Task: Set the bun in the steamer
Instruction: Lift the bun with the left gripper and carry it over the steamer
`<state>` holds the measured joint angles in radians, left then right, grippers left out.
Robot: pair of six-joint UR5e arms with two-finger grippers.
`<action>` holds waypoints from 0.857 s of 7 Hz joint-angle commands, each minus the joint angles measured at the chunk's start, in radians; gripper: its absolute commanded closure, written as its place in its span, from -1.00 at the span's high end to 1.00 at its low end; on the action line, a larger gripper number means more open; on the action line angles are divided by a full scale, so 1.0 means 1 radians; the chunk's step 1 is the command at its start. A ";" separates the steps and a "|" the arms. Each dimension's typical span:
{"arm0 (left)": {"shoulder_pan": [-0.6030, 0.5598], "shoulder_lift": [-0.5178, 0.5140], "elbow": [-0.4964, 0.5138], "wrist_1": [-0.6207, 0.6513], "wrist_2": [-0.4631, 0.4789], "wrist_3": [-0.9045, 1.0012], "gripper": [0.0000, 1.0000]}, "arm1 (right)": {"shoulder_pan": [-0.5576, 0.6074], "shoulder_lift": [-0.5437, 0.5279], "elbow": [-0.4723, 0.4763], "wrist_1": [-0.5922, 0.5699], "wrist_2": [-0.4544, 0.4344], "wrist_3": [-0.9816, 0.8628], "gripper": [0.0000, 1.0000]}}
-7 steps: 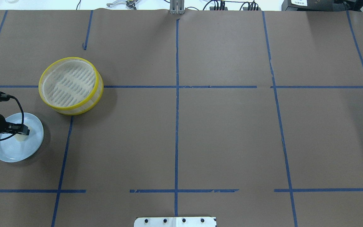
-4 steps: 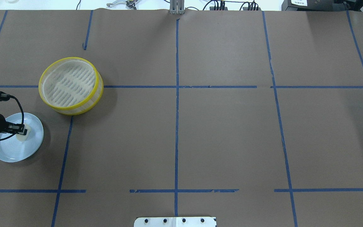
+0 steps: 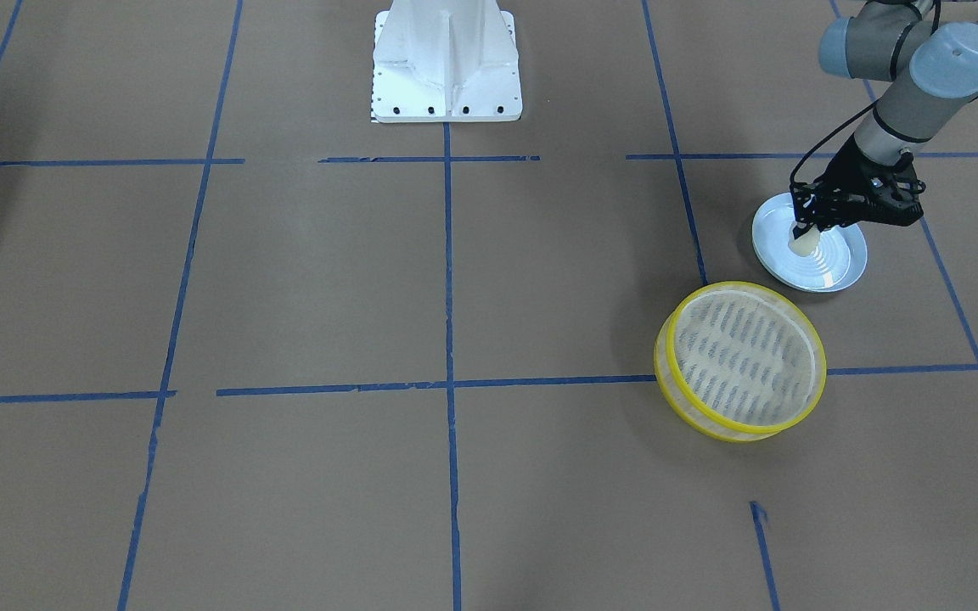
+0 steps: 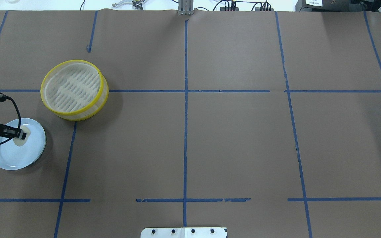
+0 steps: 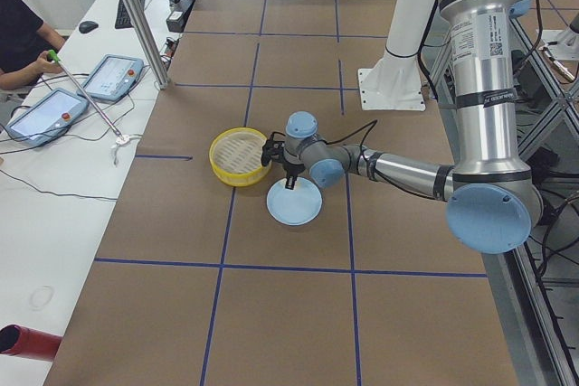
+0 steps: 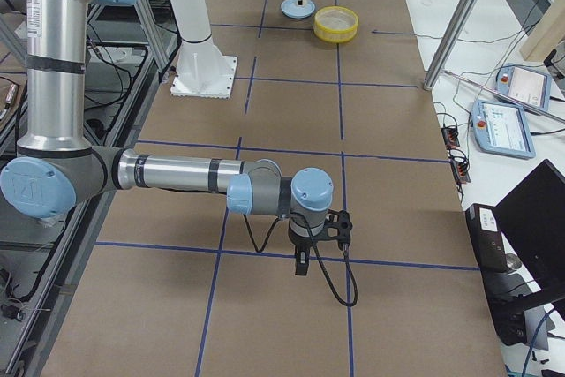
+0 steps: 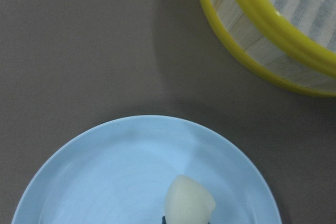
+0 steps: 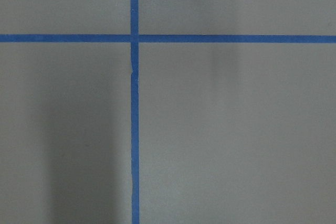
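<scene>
The cream-white bun (image 4: 19,142) is between the fingertips of my left gripper (image 4: 21,134), over the light-blue plate (image 4: 8,158) at the table's left edge. The front-facing view shows the bun (image 3: 805,244) hanging from the gripper (image 3: 803,231) above the plate (image 3: 837,255). In the left wrist view the bun (image 7: 189,203) sits at the bottom edge over the plate (image 7: 115,171). The yellow-rimmed steamer (image 4: 73,87) stands empty just beyond the plate; it also shows in the front-facing view (image 3: 744,356) and the left wrist view (image 7: 273,30). My right gripper (image 6: 300,268) shows only in the exterior right view; it is empty, but I cannot tell whether it is open or closed.
Brown paper with blue tape lines covers the table. The white robot base plate (image 3: 446,93) stands at the robot's edge of the table. Operator tablets (image 5: 113,74) lie on the side bench beyond the table.
My left gripper has risen a little, and the bun has moved with it. The steamer and plate have not moved.
</scene>
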<state>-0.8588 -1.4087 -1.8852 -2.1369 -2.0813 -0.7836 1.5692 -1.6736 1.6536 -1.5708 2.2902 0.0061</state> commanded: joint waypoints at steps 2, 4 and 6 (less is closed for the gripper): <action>-0.170 -0.109 -0.136 0.387 -0.023 0.196 -0.51 | 0.000 0.000 0.000 0.000 0.000 0.000 1.00; -0.197 -0.327 -0.130 0.661 -0.023 0.202 -0.51 | 0.000 0.000 0.000 0.000 0.000 0.000 1.00; -0.190 -0.472 -0.077 0.765 -0.028 0.199 -0.51 | 0.000 0.000 0.000 0.000 0.000 0.000 1.00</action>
<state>-1.0504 -1.8018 -1.9948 -1.4263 -2.1058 -0.5832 1.5693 -1.6735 1.6536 -1.5708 2.2902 0.0061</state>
